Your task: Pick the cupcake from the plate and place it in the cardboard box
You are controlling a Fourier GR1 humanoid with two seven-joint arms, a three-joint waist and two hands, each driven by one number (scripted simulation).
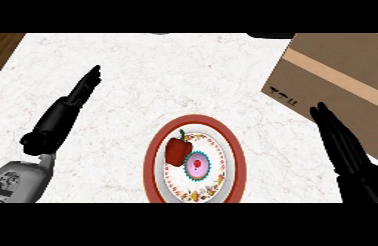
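So your cupcake [197, 165] sits on the plate [152, 162], right beside a red pepper [176, 150]. Your left hand [65, 111] and right hand [345, 149] are both straight-fingered, holding nothing, the right one by the cardboard box [332, 72].

The left hand [65, 110] and right hand [345, 147] are plain black with long, slim fingers [87, 83], and the left joins through a rounded black wrist [35, 141] to a glossy grey forearm [22, 182] bearing small dark markings.
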